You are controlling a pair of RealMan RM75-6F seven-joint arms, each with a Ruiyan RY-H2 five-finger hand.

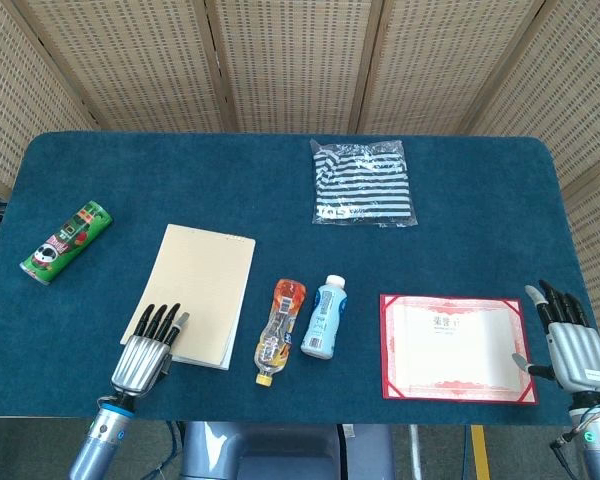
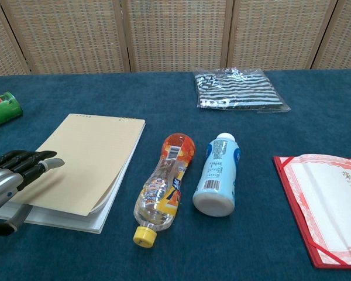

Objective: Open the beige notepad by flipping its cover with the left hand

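Note:
The beige notepad [image 1: 198, 288] lies at the front left of the blue table, its bound edge away from me. Its cover [image 2: 85, 158] is raised at the near end, and white pages [image 2: 58, 218] show beneath it. My left hand [image 1: 145, 352] is at the pad's near left corner. In the chest view the left hand [image 2: 9, 181] has its fingers [image 2: 38, 164] lying on top of the cover and its thumb below the lifted edge, so it holds the cover. My right hand [image 1: 570, 345] rests open at the table's front right edge, holding nothing.
A yellow-capped bottle [image 1: 279, 330] and a white-blue bottle [image 1: 323, 316] lie just right of the pad. A red certificate folder [image 1: 457, 347] lies open at front right. A green can [image 1: 67, 241] lies at far left, and bagged striped clothing [image 1: 363, 182] at the back.

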